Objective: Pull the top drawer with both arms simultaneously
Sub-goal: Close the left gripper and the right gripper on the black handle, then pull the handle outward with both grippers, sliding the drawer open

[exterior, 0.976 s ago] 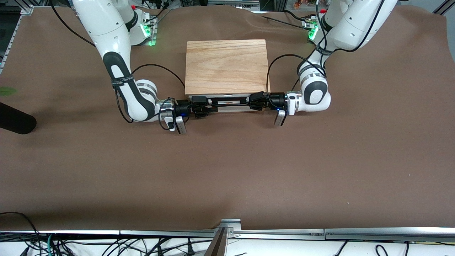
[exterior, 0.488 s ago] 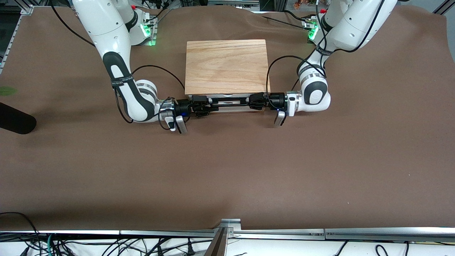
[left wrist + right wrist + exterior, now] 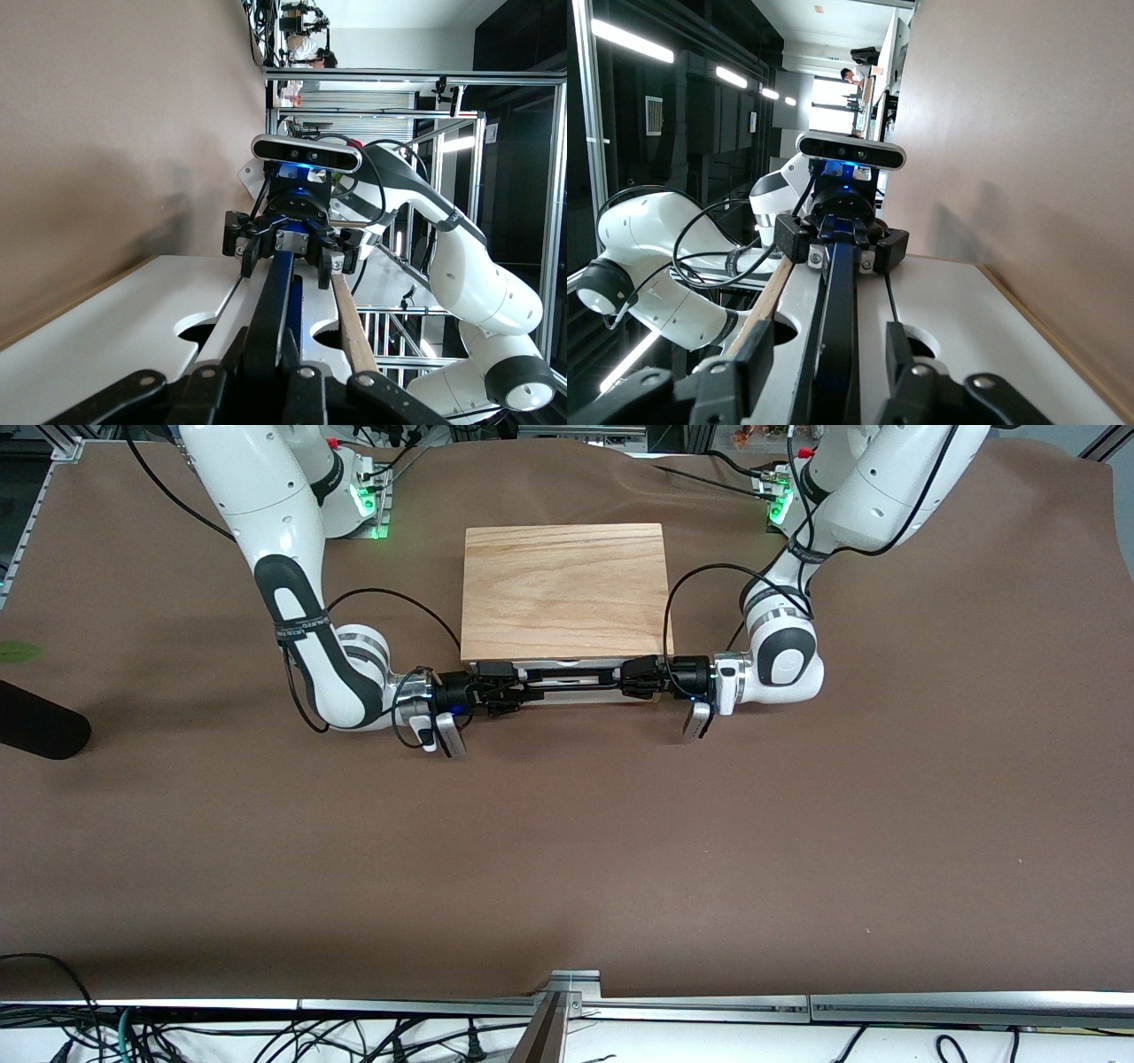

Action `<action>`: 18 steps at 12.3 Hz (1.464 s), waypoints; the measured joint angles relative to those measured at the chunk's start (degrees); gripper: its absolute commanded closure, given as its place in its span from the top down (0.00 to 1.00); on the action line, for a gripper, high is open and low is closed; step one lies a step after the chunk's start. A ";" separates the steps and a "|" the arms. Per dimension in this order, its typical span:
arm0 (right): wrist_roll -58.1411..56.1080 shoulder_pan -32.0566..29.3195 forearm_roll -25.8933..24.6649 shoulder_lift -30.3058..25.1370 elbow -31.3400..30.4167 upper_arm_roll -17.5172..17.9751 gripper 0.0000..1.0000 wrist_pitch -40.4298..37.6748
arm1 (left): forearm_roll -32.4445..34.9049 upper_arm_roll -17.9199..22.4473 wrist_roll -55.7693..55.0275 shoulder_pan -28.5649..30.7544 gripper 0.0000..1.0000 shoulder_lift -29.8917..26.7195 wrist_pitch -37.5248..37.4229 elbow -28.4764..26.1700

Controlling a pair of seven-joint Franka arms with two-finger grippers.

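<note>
Two arms meet at the cabinet lid (image 3: 564,591) in the front view, and we use that lid as our landmark. Just below its front edge sits the top drawer (image 3: 567,687), its black handle (image 3: 571,682) running between the left end effector (image 3: 631,677) and the right end effector (image 3: 507,691), each at one end of the bar.

From the left wrist view, we see the left end effector (image 3: 266,367) pressed together on the handle (image 3: 276,301), the drawer's white face (image 3: 115,328) alongside.

From the right wrist view, the right end effector's (image 3: 824,363) fingers (image 3: 757,350) straddle the handle (image 3: 837,310) with gaps showing, not yet pinching it.
</note>
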 measured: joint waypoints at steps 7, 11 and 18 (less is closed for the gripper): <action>-0.64 -0.11 -0.13 -0.02 -1.03 -0.23 0.07 -1.02 | 0.00 0.00 -0.19 0.00 0.00 0.05 -0.01 0.03; 0.27 -0.11 -0.15 -0.01 -1.04 -0.22 0.00 -1.03 | 0.00 -0.10 -1.05 -0.06 0.00 0.19 -0.05 0.27; 1.15 -0.03 -0.94 0.15 0.15 -0.20 0.00 0.29 | 0.17 0.14 -4.61 -0.03 0.00 0.74 -0.19 1.06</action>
